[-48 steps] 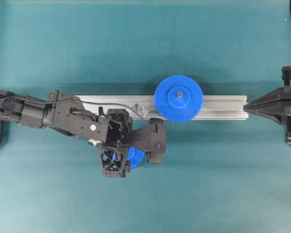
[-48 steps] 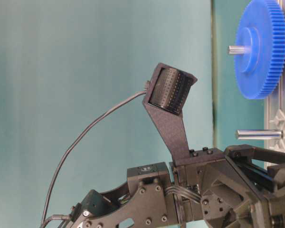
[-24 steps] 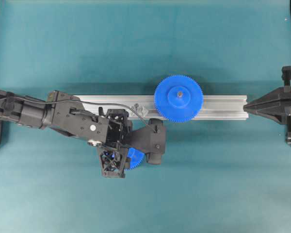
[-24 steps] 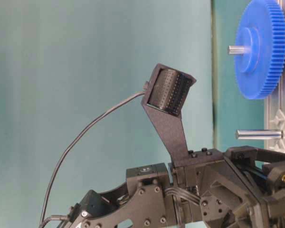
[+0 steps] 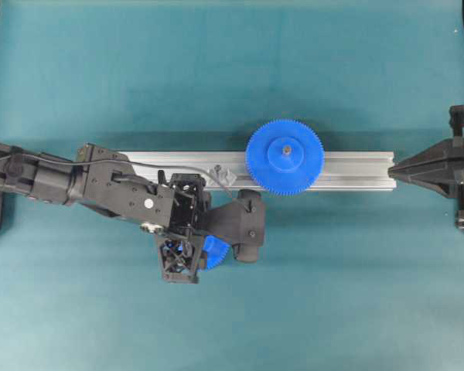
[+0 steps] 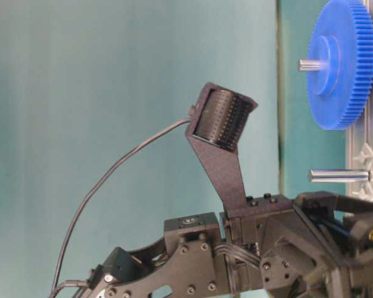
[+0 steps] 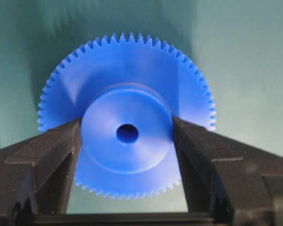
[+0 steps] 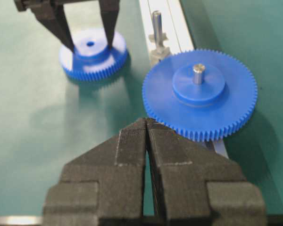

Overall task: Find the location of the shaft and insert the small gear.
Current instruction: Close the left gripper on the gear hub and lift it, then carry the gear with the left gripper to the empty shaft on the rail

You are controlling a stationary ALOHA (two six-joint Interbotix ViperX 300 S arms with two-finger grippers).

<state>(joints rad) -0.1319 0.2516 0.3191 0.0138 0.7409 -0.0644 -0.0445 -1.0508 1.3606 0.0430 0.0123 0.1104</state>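
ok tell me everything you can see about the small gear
The small gear is a bright blue plastic wheel with fine teeth all round, a raised round hub and a dark centre hole. It lies flat on the green table, hub up, just in front of the metal rail and apart from the large gear. The left gripper has its fingers against either side of the hub.

Work surface is a teal mat-covered table. A silver aluminium rail lies flat across its middle. The small gear rests flat on the mat, just beside the rail's near edge, towards the rail's left half and apart from it.
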